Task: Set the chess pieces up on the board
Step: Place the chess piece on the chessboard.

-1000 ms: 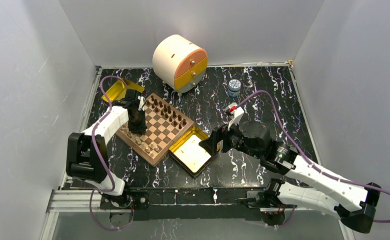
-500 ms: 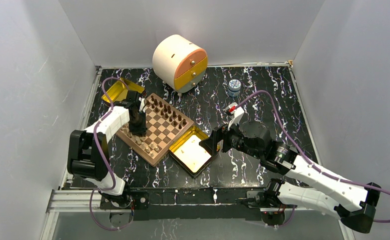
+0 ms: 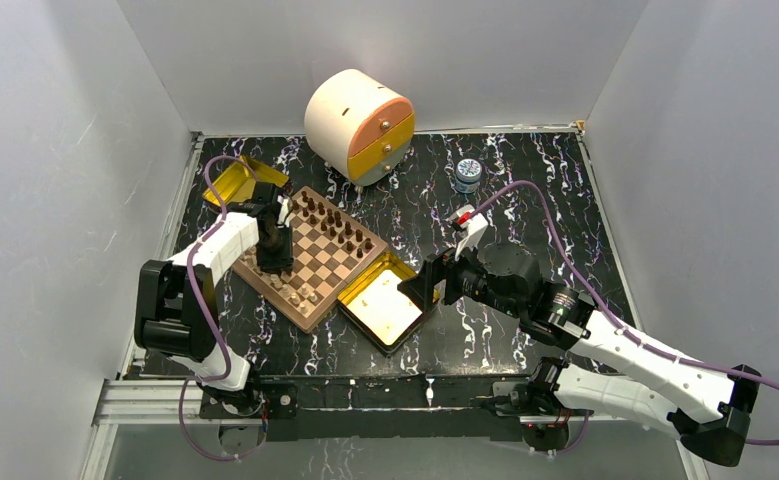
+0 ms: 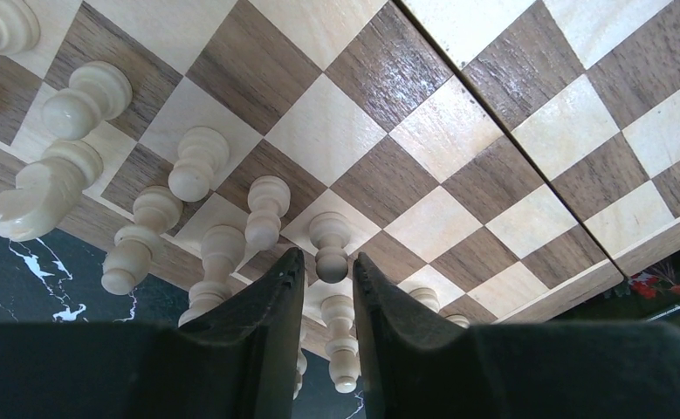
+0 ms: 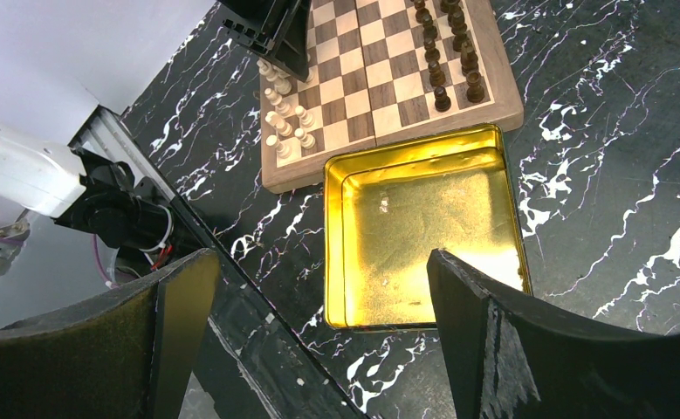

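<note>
The board (image 3: 305, 317) lies left of centre, with dark pieces (image 3: 336, 225) along its far edge and light pieces (image 3: 296, 292) along its near-left edge. My left gripper (image 3: 277, 254) hangs over the board's left corner. In the left wrist view its fingertips (image 4: 285, 284) flank the head of a light pawn (image 4: 330, 240) that stands on the board (image 4: 380, 175), with a thin gap on each side. Several light pieces (image 4: 83, 166) stand to its left. My right gripper (image 5: 323, 262) is wide open and empty above a gold tin (image 5: 423, 227).
The open gold tin (image 3: 390, 306) touches the board's right side. A second gold tin (image 3: 235, 180) lies at the far left. A cream round drawer box (image 3: 358, 125) and a small jar (image 3: 468, 175) stand at the back.
The left gripper shifted slightly to the right a second ago and has held still since. The right arm has not moved.
</note>
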You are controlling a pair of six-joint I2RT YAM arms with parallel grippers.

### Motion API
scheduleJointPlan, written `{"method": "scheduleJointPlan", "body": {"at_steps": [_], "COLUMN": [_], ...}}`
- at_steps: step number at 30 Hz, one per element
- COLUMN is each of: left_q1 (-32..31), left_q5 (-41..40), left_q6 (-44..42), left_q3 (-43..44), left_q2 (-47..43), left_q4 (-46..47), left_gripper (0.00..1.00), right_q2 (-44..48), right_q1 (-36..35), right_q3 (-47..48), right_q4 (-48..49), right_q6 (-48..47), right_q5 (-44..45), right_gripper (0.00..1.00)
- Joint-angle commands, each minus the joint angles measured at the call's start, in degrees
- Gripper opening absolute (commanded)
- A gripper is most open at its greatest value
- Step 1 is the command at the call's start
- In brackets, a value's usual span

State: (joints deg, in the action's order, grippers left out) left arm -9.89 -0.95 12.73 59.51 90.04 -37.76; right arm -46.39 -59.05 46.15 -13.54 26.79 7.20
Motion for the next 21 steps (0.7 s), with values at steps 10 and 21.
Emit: {"method": "scheduleJointPlan", "body": {"at_steps": [10,21], "left_q1": [-0.2,-0.2], "left_q5": [0.3,0.5], "left_q6": [-0.5,-0.6], "left_q3": [2.2,4.9], "left_q2": [-1.0,-0.1], "left_q4": [-1.7,-1.2], "left_gripper": [0.25,0.25], "right_q2": [0.3,-0.4], "right_q1": [-0.2,-0.2], "right_q3": [0.5,1.3], "right_q4": [2.8,2.8], "right_q6": [-0.6,-1.1], "right_q5": [0.7,0.5], "right_gripper": [0.99,0.99]}}
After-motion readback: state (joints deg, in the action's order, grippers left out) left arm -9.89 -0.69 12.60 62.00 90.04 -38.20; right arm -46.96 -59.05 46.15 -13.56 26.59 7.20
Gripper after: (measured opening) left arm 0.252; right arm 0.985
